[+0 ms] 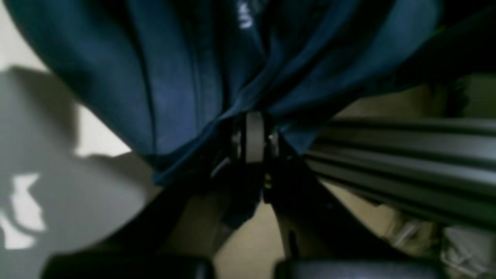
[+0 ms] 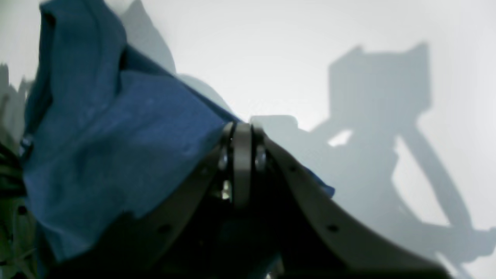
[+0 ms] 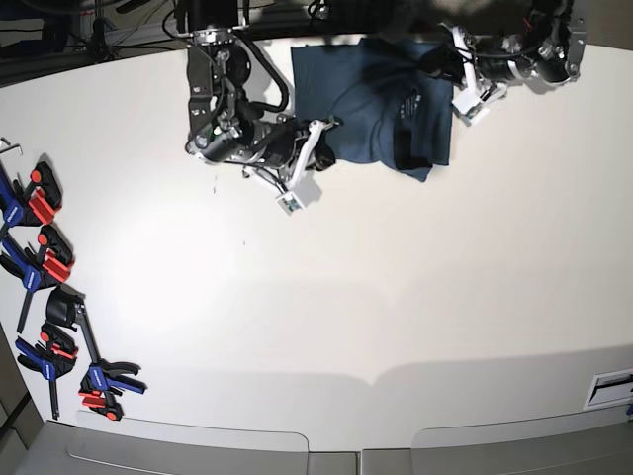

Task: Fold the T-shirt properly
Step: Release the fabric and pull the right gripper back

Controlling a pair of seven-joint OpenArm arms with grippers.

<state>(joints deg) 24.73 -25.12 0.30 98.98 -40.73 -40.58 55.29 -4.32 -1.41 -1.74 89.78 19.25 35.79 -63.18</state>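
1. Both jaws clenched: left gripper (image 1: 254, 133) and right gripper (image 2: 242, 155) each pinch the T-shirt (image 3: 381, 104).
2. Shirt hangs bunched between them, over the table's (image 3: 346, 297) far edge.

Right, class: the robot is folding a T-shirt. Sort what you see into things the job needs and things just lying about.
Part of the job:
T-shirt
left tool, shut on the shirt
right tool, shut on the shirt

Lying about:
clamps along the table edge
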